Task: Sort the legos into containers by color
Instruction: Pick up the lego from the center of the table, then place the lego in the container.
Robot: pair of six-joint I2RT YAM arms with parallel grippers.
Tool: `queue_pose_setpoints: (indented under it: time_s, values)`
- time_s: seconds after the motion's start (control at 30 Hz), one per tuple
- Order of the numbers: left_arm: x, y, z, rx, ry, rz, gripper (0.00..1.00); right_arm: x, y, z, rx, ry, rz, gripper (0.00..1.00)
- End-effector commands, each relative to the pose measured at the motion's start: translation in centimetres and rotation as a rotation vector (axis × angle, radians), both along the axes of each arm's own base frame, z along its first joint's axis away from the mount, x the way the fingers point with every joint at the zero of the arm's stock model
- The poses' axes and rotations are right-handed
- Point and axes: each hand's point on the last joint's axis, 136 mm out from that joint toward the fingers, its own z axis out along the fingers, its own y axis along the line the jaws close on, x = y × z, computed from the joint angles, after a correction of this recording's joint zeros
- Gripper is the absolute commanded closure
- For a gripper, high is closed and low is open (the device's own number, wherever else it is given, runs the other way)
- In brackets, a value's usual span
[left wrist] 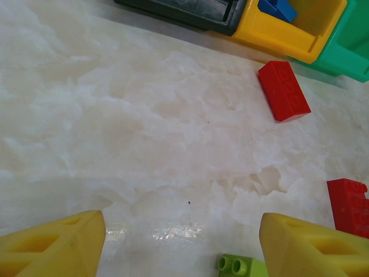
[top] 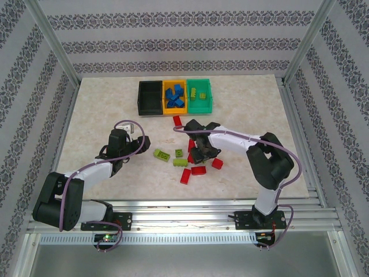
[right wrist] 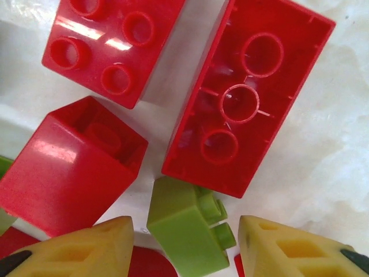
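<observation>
— How's your left side sitting?
— My left arm (top: pixel 86 173) is folded low, elbow back by the near edge, forearm reaching forward and to the right. I've got the left gripper (top: pixel 134 136) just above the surface, jaws wide apart. On the wrist camera its yellow fingers (left wrist: pixel 55 245) sit at the two bottom corners.
— And the right?
— My right arm (top: pixel 266 164) stands up from its base, bends at the elbow and stretches its white forearm leftward. The right gripper (top: pixel 202 152) points down, very low. Its fingertips (right wrist: pixel 300 251) are partly apart, not closed together.
</observation>
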Motion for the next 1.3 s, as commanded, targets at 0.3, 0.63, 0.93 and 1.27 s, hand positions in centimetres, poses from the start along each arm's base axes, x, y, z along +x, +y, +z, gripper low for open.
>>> queue_pose_setpoints:
  time_s: [0.3,0.63,0.93,1.27]
  values:
    - [1.0,0.1,1.3,-0.022,-0.046,0.005,0.29,1.1,0.8,2.1,0.029,-0.067,0.034,0.76]
    - [1.1,0.0,1.2,-0.022,-0.042,0.005,0.28,13.8,2.9,10.0,0.326,-0.329,-0.107,0.76]
    - [1.1,0.2,1.2,-0.009,-0.042,0.010,0.28,26.9,0.7,11.6,0.332,-0.501,-0.247,0.69]
    - [1.1,0.1,1.3,-0.015,-0.041,0.009,0.28,23.8,3.2,11.0,0.305,-0.448,-0.130,0.48]
